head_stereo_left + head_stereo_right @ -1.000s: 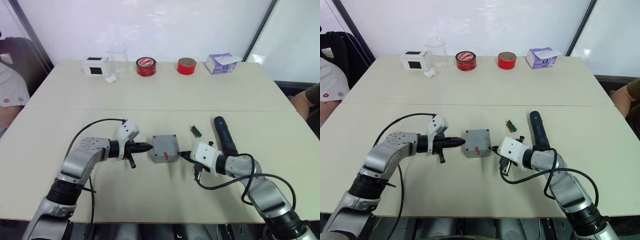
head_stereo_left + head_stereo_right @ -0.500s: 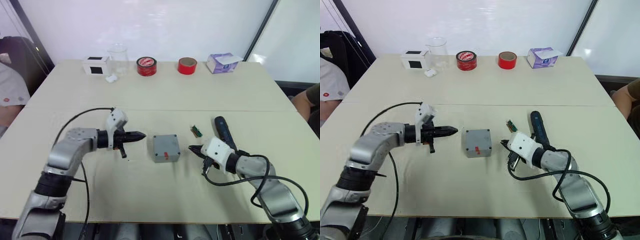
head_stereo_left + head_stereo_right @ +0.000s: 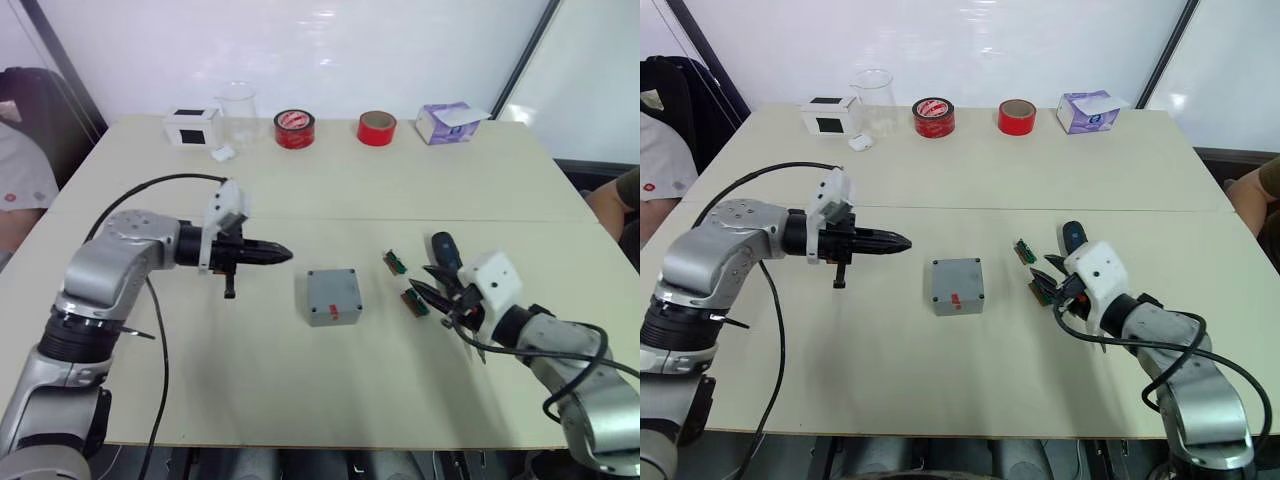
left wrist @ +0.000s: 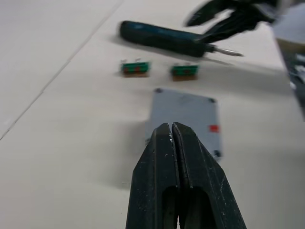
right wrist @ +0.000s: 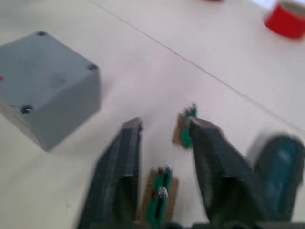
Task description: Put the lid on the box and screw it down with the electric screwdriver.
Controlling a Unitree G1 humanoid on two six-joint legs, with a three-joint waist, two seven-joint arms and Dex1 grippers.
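Since one second ago both arms have pulled away from the box [image 3: 333, 295]: the left gripper [image 3: 278, 254], which was almost touching its left side, now hangs up and to the left of it, and the right gripper [image 3: 432, 295], which was close to its right side, has moved back to the right, near the electric screwdriver [image 4: 167, 39]. The box stands in the middle of the table [image 3: 320, 400] with the lid [image 3: 958, 282] already lying flat on top of it, the small red mark turned to the robot, and dark dots at the corners where the screw holes are; whether screws sit in them I cannot tell. The left gripper is pressed together and carries nothing. The right gripper is spread, with a clear gap between its two fingers, and it holds nothing; two small green parts [image 5: 159, 198] lie on the table just under and before it. The screwdriver lies flat on the table to the right of the box, its long axis going away from the robot, with the thin bit at the near end. It is just beside the right gripper, slightly on its far side, and well apart from the left one, so I judge the right arm should take it, closing across the thick body.
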